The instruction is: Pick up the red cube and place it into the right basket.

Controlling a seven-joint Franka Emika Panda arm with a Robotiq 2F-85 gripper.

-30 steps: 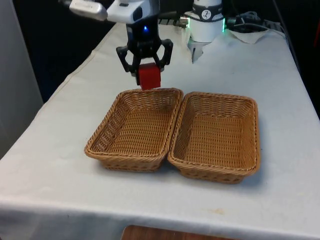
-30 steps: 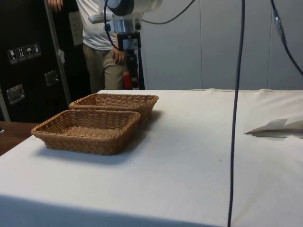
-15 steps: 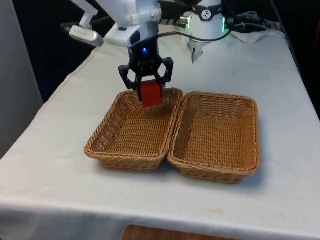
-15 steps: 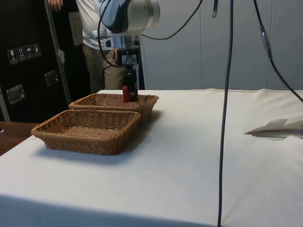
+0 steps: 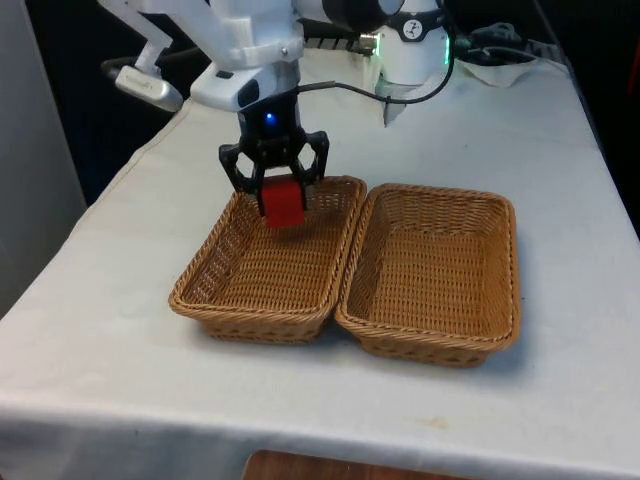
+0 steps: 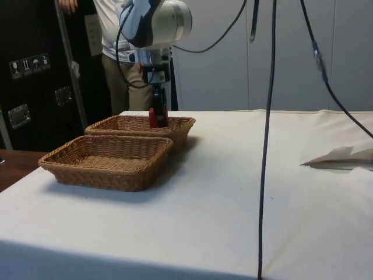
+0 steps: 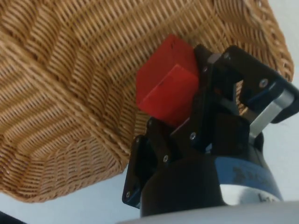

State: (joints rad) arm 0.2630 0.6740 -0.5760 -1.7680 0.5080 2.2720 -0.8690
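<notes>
the pick looks done: the gripper (image 5: 279, 190) has its two black fingers clamped on the red cube (image 5: 282, 204), which hangs clear of any surface, so what is left is the lowering and the release. directly under the gripper is the wicker basket (image 5: 262, 300) on the front view's left, the robot's own right, and the cube hangs over that basket's end nearer the robot, just inside the rim. i judge the carry to be nearly over, with the cube not yet resting on the weave. the second wicker basket (image 5: 437, 345) sits off to the gripper's side, touching the first along one long wall, and holds nothing. the wrist view adds what the front view cannot: the red cube (image 7: 167, 88) is gripped on two opposite faces and turned at an angle to the basket (image 7: 70, 93) walls, with the woven floor and a corner of the rim below it. the side view shows the height better: the cube (image 6: 153, 118) hangs about level with the far basket (image 6: 141, 125) rim, and a person (image 6: 125, 64) stands behind the table beyond the gripper.
</notes>
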